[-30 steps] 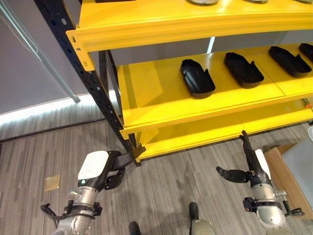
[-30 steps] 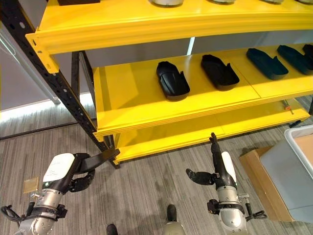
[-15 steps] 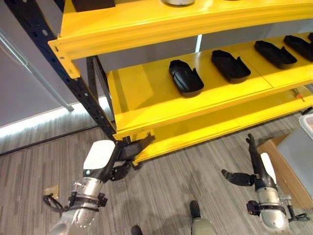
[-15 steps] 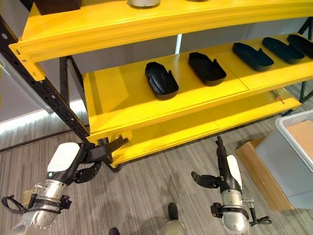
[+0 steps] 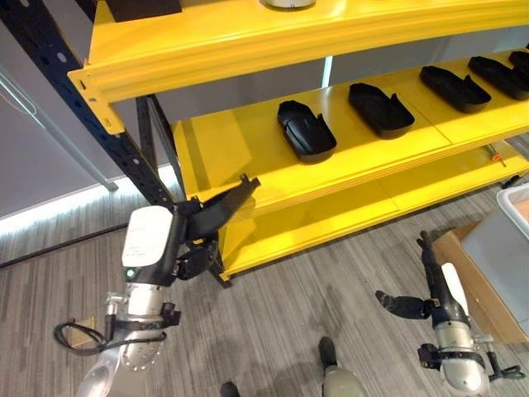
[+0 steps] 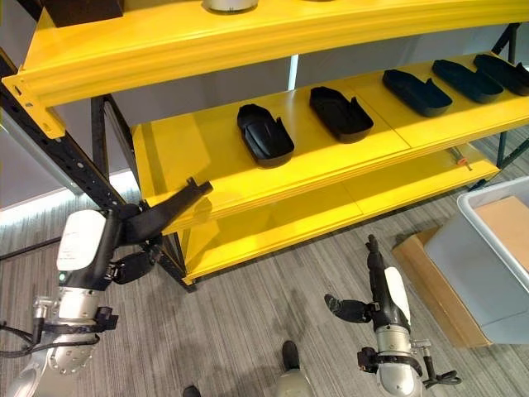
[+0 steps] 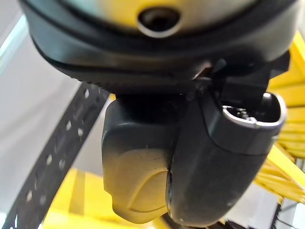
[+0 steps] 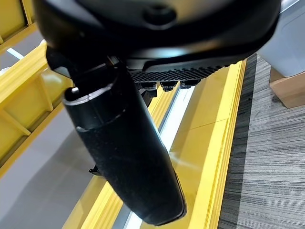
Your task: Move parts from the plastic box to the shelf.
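Shelf [image 5: 248, 178] parts [image 5: 307, 138] beyond L robot hand [image 5: 216, 213]

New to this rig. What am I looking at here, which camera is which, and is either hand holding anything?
It is a two-legged humanoid robot with two arms. The two wide pictures come from the stereo camera on its head, looking down; the two close-ups come from cameras on its wrists. It faces a yellow shelf with black parts lying in a row on the middle level. A plastic box stands on the floor at its right. The left hand reaches toward the shelf edge, fingers closed, holding a black part. The right hand hangs low, open and empty.
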Tool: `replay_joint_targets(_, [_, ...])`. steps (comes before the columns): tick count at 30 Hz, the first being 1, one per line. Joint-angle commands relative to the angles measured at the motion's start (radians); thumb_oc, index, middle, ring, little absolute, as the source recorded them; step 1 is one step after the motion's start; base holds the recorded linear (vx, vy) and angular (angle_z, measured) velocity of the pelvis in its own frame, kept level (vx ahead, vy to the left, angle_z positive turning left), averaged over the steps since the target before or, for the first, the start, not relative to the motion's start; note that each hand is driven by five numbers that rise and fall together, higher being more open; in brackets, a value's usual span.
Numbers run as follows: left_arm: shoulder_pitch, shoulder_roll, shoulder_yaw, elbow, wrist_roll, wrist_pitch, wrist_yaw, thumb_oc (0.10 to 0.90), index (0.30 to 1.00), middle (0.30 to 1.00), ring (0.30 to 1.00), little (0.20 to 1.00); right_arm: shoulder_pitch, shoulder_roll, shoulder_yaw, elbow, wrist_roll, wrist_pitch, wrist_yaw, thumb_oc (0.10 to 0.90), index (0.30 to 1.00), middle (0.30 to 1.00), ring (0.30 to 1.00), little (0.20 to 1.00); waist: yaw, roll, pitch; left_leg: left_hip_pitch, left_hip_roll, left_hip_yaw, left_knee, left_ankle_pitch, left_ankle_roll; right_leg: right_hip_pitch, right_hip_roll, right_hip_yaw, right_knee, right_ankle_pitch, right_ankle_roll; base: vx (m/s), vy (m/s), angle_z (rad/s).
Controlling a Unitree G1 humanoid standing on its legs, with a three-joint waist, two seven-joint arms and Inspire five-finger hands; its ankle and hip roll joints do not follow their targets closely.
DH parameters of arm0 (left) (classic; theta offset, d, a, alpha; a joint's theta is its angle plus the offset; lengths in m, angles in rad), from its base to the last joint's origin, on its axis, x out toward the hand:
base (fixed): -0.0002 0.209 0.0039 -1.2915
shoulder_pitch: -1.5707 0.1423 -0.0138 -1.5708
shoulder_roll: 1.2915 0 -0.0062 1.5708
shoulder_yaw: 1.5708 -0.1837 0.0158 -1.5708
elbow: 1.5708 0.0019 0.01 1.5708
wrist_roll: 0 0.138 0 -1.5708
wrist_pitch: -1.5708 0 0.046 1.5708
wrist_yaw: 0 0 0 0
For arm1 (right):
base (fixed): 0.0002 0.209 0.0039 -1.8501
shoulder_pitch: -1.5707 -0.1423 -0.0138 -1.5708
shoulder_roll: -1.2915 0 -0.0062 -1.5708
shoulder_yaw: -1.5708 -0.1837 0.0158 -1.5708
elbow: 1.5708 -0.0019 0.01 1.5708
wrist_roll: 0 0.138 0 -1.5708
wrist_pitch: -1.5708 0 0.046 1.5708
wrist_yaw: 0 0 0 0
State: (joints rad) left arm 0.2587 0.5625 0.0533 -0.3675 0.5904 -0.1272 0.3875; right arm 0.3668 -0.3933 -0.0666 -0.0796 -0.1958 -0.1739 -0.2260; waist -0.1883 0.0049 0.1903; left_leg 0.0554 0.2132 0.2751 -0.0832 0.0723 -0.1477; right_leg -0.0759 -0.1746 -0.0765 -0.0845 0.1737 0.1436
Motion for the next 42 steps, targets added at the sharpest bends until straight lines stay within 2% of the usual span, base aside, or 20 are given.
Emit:
replay_joint_targets(1, [-0.119, 0.017, 0.115, -0.103, -0.017, -0.014, 0.149, 0.4, 0.3, 0.3, 0.3, 0.3, -0.031, -0.026, -0.065, -0.143, 0.001, -0.087, -0.061, 0.9, 1.0, 1.0, 1.0, 1.0, 0.009, -0.039, -0.065, 0.062, 0.053, -0.009, 0.002, -0.066, 0.01, 0.0, -0.078, -0.042, 0.091, -0.114, 0.073, 0.0, 0.0, 0.0])
replay_joint_targets(10, [-0.171, 0.008, 0.122, -0.065, -0.002, 0.022, 0.193, 0.4, 0.3, 0.3, 0.3, 0.3, -0.035, -0.034, -0.062, -0.139, -0.002, -0.086, -0.074, 0.9, 1.0, 1.0, 1.0, 1.0, 0.012, -0.043, -0.063, 0.056, 0.058, -0.021, 0.001, -0.062, 0.006, 0.008, -0.075, -0.053, 0.093, -0.12, 0.07, 0.0, -0.005, 0.01])
replay_joint_targets(28, [-0.394, 0.006, -0.009, 0.191, 0.152, 0.159, 0.17, 0.4, 0.3, 0.3, 0.3, 0.3, -0.063, -0.037, -0.056, -0.114, -0.018, -0.053, -0.083, 0.9, 1.0, 1.0, 1.0, 1.0, -0.019, -0.034, -0.071, 0.048, 0.071, -0.018, -0.004, -0.052, -0.003, 0.002, -0.062, -0.052, 0.095, -0.131, 0.064, 0.0, -0.002, 0.0])
replay_joint_targets(42, [-0.489, -0.012, -0.08, 0.352, 0.2, 0.235, 0.154, 0.4, 0.3, 0.3, 0.3, 0.3, -0.068, -0.044, -0.039, -0.101, -0.023, -0.04, -0.08, 0.9, 1.0, 1.0, 1.0, 1.0, -0.042, -0.029, -0.071, 0.051, 0.077, -0.007, -0.004, -0.049, -0.009, -0.001, -0.056, -0.043, 0.092, -0.132, 0.064, 0.0, 0.0, 0.0])
